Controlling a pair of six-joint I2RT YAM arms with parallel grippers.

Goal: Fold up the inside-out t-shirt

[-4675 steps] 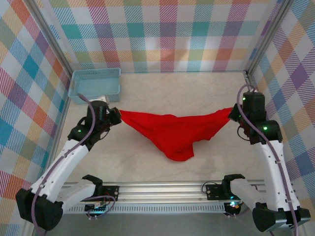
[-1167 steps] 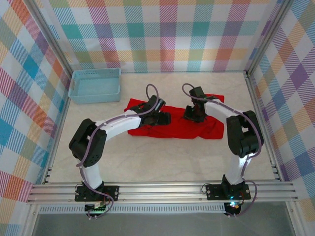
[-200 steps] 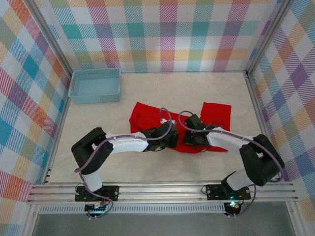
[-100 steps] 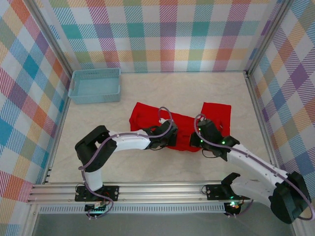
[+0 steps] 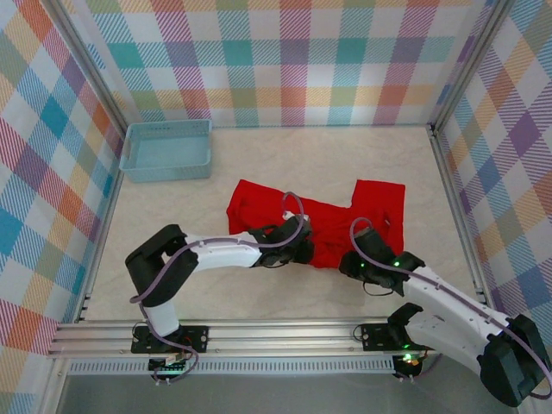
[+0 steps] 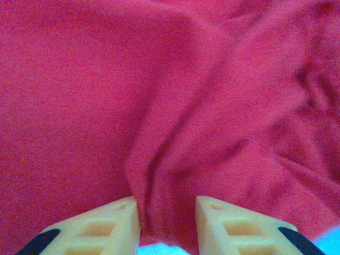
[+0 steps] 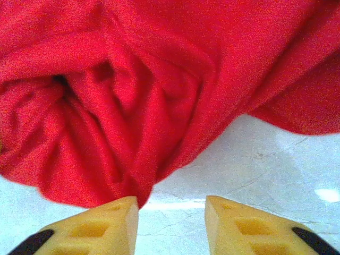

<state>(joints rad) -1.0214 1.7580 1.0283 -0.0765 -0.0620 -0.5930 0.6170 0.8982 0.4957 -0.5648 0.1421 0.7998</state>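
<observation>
Left hand (image 6: 167, 206), released, straddles a loose ridge of the inside-out t-shirt (image 5: 332, 228). Right hand (image 7: 171, 206), released, hovers over the counter (image 7: 255, 175) beside the hem, so the fold lies unaided.

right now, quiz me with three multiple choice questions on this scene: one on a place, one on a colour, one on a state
1. Where does the basket sit?
A. at the far left corner of the table
B. at the near right, by the arm bases
C. on top of the shirt

2. What colour is the shirt?
A. blue
B. red
C. white

3. How does the right gripper stand?
A. shut on the shirt
B. gripping the basket
C. open, with bare table between its fingers

Answers:
1 A: the top view shows it by the far left walls, apart from the shirt.
2 B: the cloth is bright red in every view.
3 C: the right wrist view shows its fingers apart, with the shirt's edge just ahead of them.
</observation>
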